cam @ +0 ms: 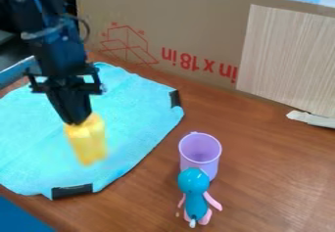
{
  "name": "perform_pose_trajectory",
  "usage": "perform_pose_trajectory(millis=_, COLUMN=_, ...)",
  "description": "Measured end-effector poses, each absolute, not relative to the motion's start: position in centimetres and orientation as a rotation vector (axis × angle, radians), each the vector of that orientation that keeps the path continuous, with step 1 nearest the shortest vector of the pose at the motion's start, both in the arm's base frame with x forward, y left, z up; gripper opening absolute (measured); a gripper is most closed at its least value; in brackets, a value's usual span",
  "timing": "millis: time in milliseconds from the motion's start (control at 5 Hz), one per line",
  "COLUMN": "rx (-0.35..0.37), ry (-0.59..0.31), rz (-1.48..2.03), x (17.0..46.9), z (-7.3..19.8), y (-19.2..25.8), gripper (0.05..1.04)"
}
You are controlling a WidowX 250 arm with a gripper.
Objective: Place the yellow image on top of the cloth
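Observation:
The black gripper hangs over the blue cloth at the left, pointing down. It is shut on a yellow object, whose upper end is between the fingers. The yellow object looks blurred and hangs down in front of the cloth; whether its lower end touches the cloth I cannot tell. Black strips lie at the cloth's right and front edges.
Right of the cloth stand a purple cup and, close in front of it, a blue and pink figure. A cardboard panel runs along the back of the wooden table. A whitish strip lies at the right.

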State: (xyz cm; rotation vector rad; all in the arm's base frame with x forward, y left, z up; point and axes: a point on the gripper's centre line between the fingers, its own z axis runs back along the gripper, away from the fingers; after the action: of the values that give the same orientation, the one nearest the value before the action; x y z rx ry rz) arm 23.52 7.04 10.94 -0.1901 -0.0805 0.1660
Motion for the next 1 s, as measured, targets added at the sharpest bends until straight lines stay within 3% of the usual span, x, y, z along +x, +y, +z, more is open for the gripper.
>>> perform_pose_trajectory(millis=200, rx=-0.163, ry=-0.084, rz=0.129, x=23.8, z=10.2, y=6.0, gripper=0.09)
perform_pose_trajectory(millis=800, rx=-0.128, ry=-0.272, rz=0.11, x=24.5, z=10.5, y=7.3, gripper=0.09)
perform_pose_trajectory(millis=1000, rx=-0.11, ry=-0.265, rz=0.118, x=24.4, z=10.3, y=7.6, gripper=0.09)
